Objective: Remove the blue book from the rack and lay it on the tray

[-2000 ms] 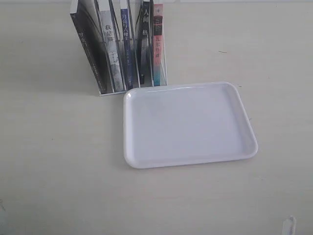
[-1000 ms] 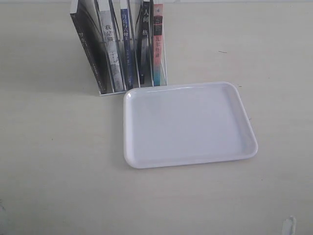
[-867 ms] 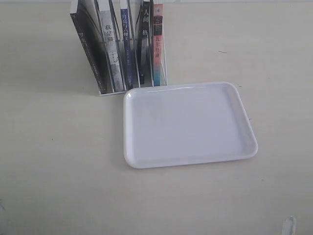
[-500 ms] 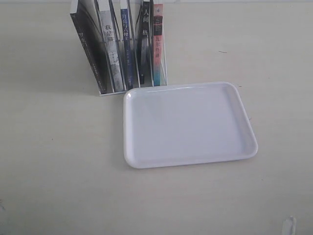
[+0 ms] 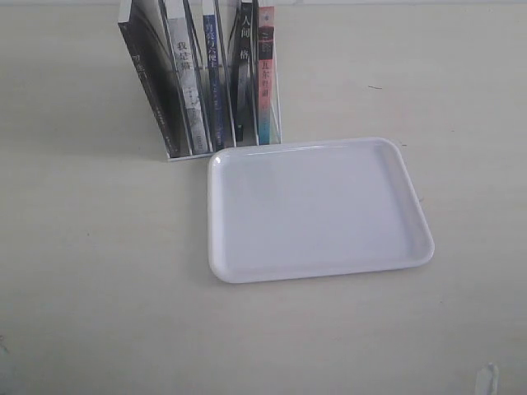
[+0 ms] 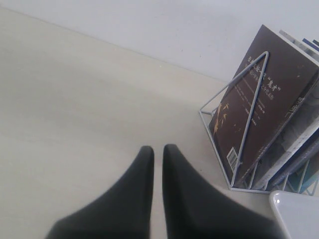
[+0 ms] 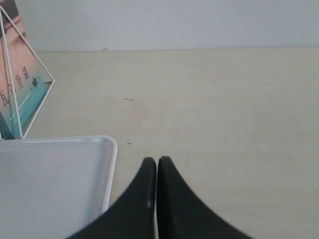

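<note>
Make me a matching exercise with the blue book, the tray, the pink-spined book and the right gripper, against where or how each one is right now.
Column one:
1. blue book
2. tray
3. pink-spined book
4. right gripper

Column two:
A. shut, holding nothing
B. standing mid-rack, books on both sides
C. lying flat on the table
D. standing at the rack's right end in the exterior view

Pairs: 1-B, 2-C, 3-D, 4-A
</note>
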Tool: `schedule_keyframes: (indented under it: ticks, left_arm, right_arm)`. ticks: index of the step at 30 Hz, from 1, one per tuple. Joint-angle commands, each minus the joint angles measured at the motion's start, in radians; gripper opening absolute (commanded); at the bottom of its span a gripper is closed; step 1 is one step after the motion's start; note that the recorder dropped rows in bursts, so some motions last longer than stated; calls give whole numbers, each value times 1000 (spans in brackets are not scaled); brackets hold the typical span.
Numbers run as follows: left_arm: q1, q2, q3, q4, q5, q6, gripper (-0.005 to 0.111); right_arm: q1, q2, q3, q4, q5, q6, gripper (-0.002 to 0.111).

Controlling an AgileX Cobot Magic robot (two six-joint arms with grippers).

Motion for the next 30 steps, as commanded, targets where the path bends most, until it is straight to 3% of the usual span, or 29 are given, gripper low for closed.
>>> schedule_keyframes:
  ticks: [1,9,16,20,25,30]
  left_arm:
    - [-10,-2,4,-6,-8,-2,6]
    - [-10,-2,4,-6,-8,-2,6]
    - [-10,-2,4,-6,-8,-2,6]
    - [-10,-2,4,-6,-8,-2,6]
    - [-10,-2,4,-6,-8,-2,6]
    - [-10,-2,4,-6,-8,-2,6]
  right_arm:
    - [-6,-5,0,-5,-162,-4,0]
    - [-6,-5,0,-5,-560,-4,0]
    - [-6,-5,0,65,-1041,72,0]
    - [-6,-5,-105,78,-932,48,0]
    - [-6,52,-319,78,-737,-198,0]
    - [-6,249,-582,78,-267,-288,0]
